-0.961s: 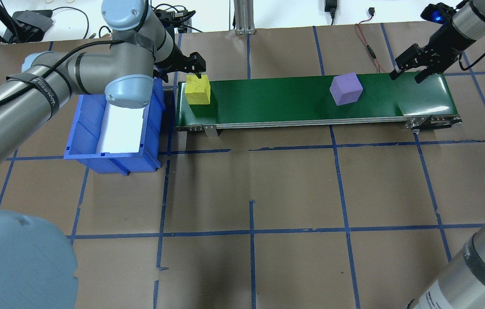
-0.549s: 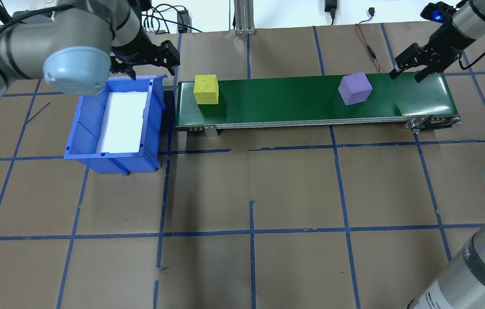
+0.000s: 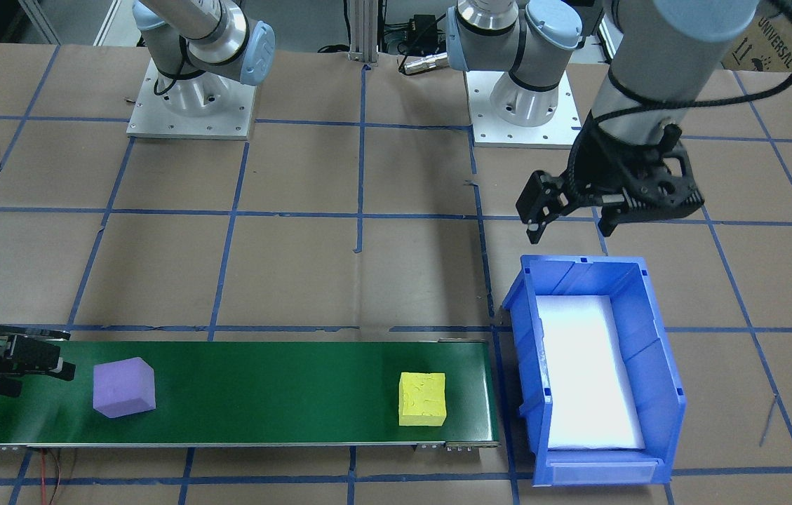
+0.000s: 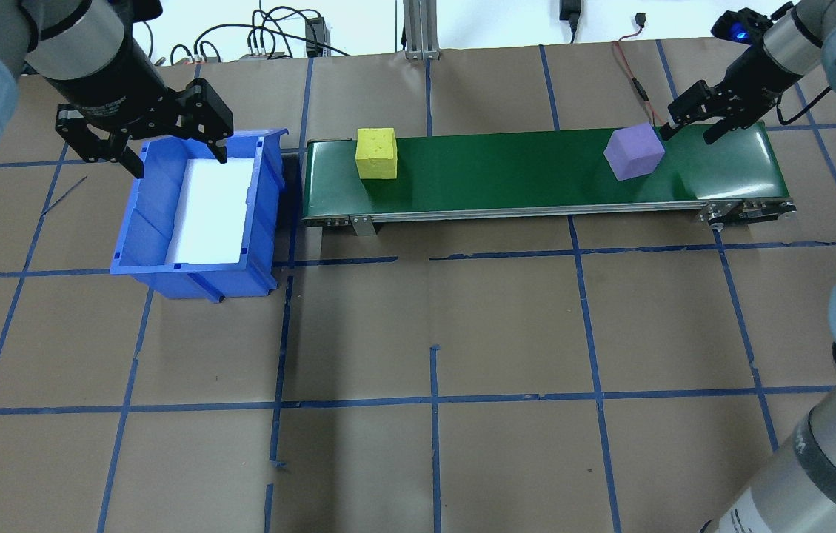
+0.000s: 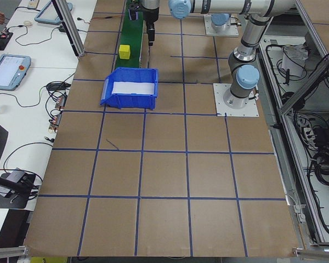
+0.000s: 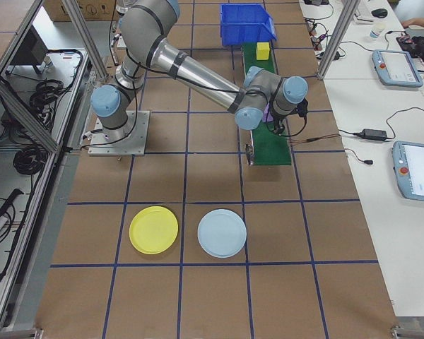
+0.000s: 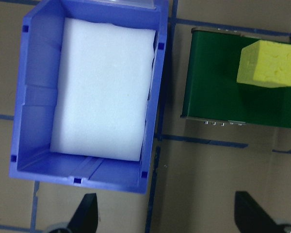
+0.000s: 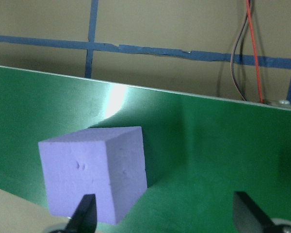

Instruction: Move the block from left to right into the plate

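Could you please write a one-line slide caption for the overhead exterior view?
Right gripper open beside purple block on green conveyor; left gripper open over blue bin.

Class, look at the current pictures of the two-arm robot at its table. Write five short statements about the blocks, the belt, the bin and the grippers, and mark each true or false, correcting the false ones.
1. The purple block lies on the green belt. True.
2. The yellow block sits inside the blue bin. False: it is on the belt.
3. The left gripper holds a block. False: it is open and empty over the bin.
4. The right gripper is open beside the purple block. True.
5. The yellow plate holds a block. False: it holds none.
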Available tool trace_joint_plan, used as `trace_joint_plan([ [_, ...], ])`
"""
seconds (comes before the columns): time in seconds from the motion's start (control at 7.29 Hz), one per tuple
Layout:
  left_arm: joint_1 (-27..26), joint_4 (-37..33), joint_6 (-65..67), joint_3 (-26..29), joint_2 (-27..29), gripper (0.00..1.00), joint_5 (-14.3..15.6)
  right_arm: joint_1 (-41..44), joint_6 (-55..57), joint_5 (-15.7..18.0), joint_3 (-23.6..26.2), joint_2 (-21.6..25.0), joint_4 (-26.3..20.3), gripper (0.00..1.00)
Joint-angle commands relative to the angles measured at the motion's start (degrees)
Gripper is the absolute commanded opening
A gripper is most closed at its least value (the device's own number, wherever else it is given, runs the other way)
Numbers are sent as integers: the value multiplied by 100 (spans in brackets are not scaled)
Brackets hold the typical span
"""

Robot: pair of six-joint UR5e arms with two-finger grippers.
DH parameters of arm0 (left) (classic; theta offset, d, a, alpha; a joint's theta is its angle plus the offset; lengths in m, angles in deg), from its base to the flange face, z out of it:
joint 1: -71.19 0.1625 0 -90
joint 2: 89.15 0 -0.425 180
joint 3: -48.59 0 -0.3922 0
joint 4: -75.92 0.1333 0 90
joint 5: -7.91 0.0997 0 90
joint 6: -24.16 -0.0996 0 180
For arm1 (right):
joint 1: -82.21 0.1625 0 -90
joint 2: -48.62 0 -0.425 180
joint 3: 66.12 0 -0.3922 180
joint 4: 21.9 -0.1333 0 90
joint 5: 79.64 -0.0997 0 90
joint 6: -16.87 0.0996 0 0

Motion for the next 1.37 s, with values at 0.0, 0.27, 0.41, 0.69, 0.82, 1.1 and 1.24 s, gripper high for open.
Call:
trace_joint_plan([
  [0.0, 6, -87, -44, -117, -122, 100, -76, 150, 180, 5, 19, 39, 16, 97],
  [0.27, 24, -95, -53, -118, -131, 100, -24, 150, 171, 5, 124, 31, 182, 97],
  [0.41, 24, -112, -53, -127, -131, 100, -6, 159, 171, 6, 238, 39, 331, 97],
  [0.69, 24, -121, -53, -127, -131, 100, 11, 229, 163, 119, 422, 31, 551, 97],
  [0.82, 24, -148, -53, -144, -131, 100, 11, 229, 163, 581, 606, 31, 952, 93],
  [1.1, 24, -139, -53, -180, -131, 100, 11, 229, 285, 866, 748, 39, 1132, 63],
  [1.24, 24, -139, -53, -180, -131, 100, 3, 229, 294, 1258, 696, 109, 1106, 37],
])
